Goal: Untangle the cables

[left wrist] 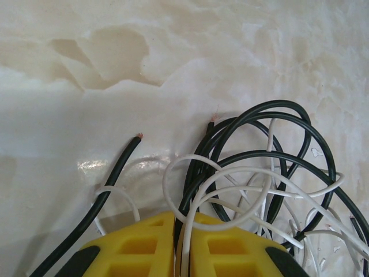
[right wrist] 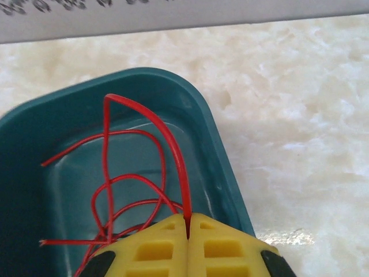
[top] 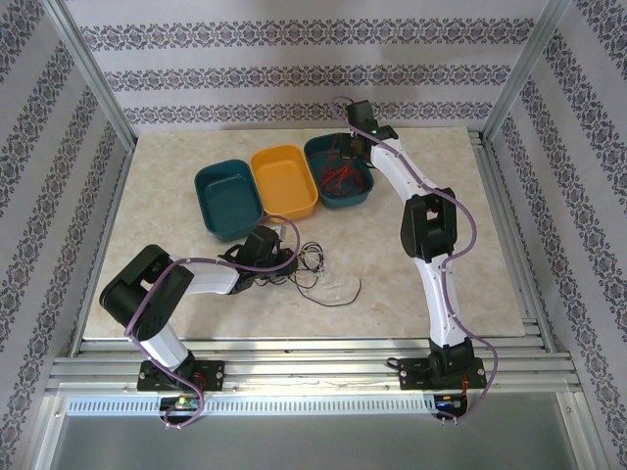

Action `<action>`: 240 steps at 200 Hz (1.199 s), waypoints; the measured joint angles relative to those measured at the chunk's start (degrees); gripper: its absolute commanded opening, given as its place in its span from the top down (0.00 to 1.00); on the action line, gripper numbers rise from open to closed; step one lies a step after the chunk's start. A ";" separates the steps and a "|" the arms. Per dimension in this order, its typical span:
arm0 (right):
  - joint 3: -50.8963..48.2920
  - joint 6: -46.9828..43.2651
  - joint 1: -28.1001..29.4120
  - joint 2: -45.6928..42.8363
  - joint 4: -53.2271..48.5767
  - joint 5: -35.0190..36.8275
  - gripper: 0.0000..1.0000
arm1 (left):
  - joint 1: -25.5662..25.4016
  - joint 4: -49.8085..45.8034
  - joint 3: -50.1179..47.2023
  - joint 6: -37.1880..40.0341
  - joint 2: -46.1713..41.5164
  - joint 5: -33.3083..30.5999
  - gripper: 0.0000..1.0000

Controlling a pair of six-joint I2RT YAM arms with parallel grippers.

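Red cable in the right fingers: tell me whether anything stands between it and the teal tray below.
Nothing visible does. The right fingers pinch the red cable directly over the teal tray, and its loop hangs inside; beneath it lie other loose red cables, no obstacle.

Trays (top: 284, 181) behind cables (top: 315, 262); open tabletop (top: 382, 289) rightward

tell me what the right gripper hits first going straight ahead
Likely the red cables heaped just ahead of the right gripper, which is shut on one; past them, the teal tray, its floor or wall, depth being unclear.
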 measured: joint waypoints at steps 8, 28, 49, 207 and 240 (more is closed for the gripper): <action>0.02 -0.28 0.00 0.39 -0.02 0.37 1.00 | 0.00 0.00 0.07 0.00 0.00 0.00 0.88; 0.63 -0.92 0.02 1.38 -0.46 0.85 0.99 | 0.00 0.00 0.07 0.00 0.00 0.00 0.88; 1.31 -1.55 0.31 2.16 -0.66 0.85 0.96 | 0.00 -0.04 0.24 0.00 0.00 0.00 0.87; -8.55 -1.97 1.44 -10.36 -3.58 -0.22 0.56 | 0.00 -1.40 0.96 0.00 -2.91 -0.28 0.70; -23.89 1.31 4.00 -25.99 -1.07 0.90 0.53 | 0.00 -2.25 0.96 0.02 -5.55 -0.90 0.63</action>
